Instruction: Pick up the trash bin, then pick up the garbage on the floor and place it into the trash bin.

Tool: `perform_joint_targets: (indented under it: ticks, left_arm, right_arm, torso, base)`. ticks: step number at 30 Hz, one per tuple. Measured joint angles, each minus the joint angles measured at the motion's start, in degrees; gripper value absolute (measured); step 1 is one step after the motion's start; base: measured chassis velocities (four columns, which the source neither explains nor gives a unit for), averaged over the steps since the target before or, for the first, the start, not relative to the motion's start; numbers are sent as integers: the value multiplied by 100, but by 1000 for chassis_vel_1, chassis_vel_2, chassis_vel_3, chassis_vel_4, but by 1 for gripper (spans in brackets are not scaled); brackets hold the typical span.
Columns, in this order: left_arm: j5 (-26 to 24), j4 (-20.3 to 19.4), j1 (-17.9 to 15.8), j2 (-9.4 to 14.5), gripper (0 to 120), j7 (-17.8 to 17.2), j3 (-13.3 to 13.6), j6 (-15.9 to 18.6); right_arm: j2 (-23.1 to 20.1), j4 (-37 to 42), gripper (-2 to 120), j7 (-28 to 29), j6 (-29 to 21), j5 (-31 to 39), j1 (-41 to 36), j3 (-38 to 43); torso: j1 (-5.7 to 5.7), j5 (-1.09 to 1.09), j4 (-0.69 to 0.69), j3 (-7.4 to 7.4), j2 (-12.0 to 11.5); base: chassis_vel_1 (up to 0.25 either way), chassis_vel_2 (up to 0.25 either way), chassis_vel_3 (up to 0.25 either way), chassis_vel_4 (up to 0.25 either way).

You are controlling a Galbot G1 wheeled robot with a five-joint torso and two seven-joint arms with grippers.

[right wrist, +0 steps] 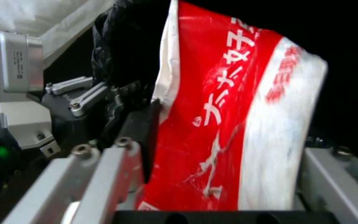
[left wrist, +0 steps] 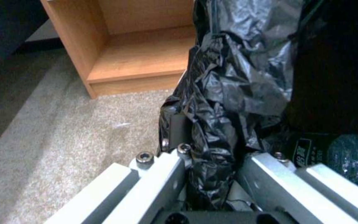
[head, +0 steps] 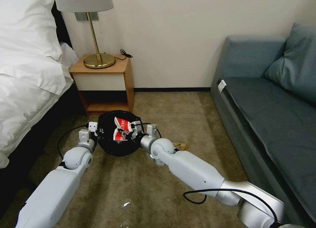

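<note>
Beside the nightstand [head: 105, 79]: left gripper [left wrist: 212, 174] clamped on the trash bin [head: 115, 135] rim thru its black liner [left wrist: 228, 102], keeping the mouth up to take litter. Right gripper [right wrist: 224, 174], releasing a red-and-white packet [right wrist: 228, 118], hangs over the bin opening. Crumpled brown paper [head: 179, 145] on carpet by the right arm, away from the nightstand; bed [head: 26, 89] & sofa [head: 263, 116] flank it.

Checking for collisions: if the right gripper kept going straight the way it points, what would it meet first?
Probably the left gripper, clamped on the trash bin rim opposite. The right gripper, releasing the red-and-white packet, points across the bin's mouth; depth is unclear.
</note>
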Motion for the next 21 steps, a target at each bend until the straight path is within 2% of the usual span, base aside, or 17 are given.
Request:
perform_joint_targets:
  ticks: [2,3,7,9,10,11,13,21]
  left_arm:
    - [11,-5,37,-6,0,0,-28,-5]
    - [11,-5,37,-6,0,0,-28,-5]
    - [19,-28,69,-5,0,1,-46,-7]
    - [19,-28,69,-5,0,1,-47,-7]
    - [20,-39,70,-3,0,0,-55,-7]
    - [20,-39,70,-3,0,0,-55,-7]
    - [20,-40,70,-2,0,1,-69,-8]
    - [48,16,88,-6,0,1,-155,-24]
  right_arm:
    - [-10,21,61,17,10,-22,-22,0]
    - [-10,21,61,17,10,-22,-22,0]
    - [-3,58,78,42,10,-26,-30,-9]
    - [-2,59,79,42,11,-26,-30,-9]
    - [7,67,88,50,4,-17,-28,-11]
    - [7,67,88,50,4,-17,-28,-11]
    - [15,68,98,53,-9,-12,-26,-2]
    - [-30,-82,100,13,-15,-105,-15,225]
  torso:
    - [0,0,0,0,0]
    - [0,0,0,0,0]
    - [0,0,0,0,0]
    - [0,0,0,0,0]
    - [0,0,0,0,0]
    - [0,0,0,0,0]
    - [0,0,0,0,0]
    - [0,1,0,0,0]
  base:
    - [0,0,0,0]
    - [0,0,0,0]
    - [0,0,0,0]
    - [0,0,0,0]
    - [0,0,0,0]
    - [0,0,0,0]
    - [0,0,0,0]
    - [0,0,0,0]
